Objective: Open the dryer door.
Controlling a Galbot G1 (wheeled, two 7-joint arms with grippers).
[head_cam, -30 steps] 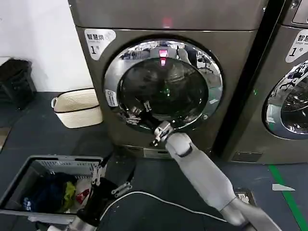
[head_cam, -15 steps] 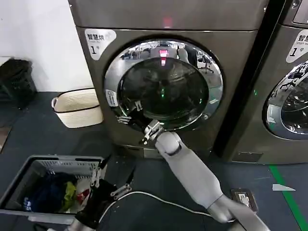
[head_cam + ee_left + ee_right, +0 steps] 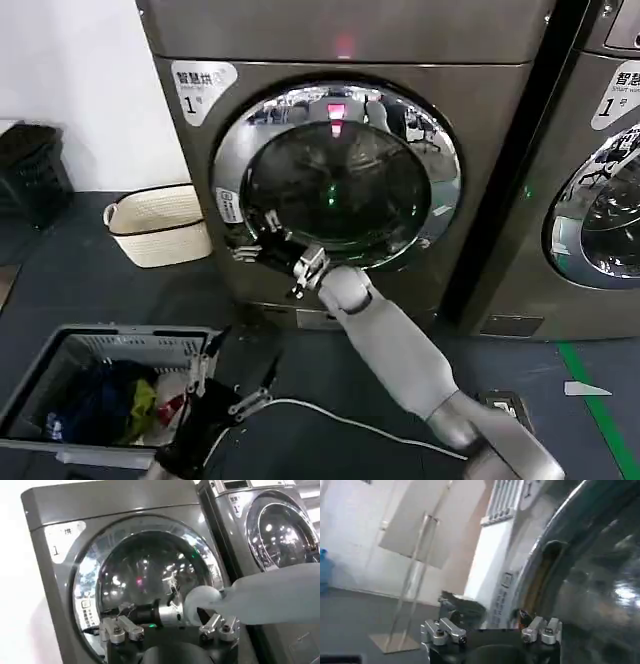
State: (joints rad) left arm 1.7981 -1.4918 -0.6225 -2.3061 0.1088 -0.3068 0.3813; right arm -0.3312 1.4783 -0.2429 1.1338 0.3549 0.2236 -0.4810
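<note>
- Your right arm (image 3: 400,345) stretches from the lower right of the head view diagonally up toward frame centre, its rounded wrist just below the door's lower rim.
- Your right gripper (image 3: 262,240) sits at the lower-left arc of the dryer door (image 3: 335,180), against the chrome rim; its fingers (image 3: 272,222) stand apart, with nothing clamped between them.
- The dryer door fills the centre of the head view on the front of the grey machine (image 3: 340,40) and lies shut, flush with it.
- In the right wrist view the chrome rim (image 3: 555,575) curves close past the gripper body, with a small notch in it just beyond the finger bases.
- Your left gripper (image 3: 235,385) hangs low at the bottom left of the head view, beside the laundry basket (image 3: 60,375) on the floor, well apart from the door; its fingers are spread.
</note>
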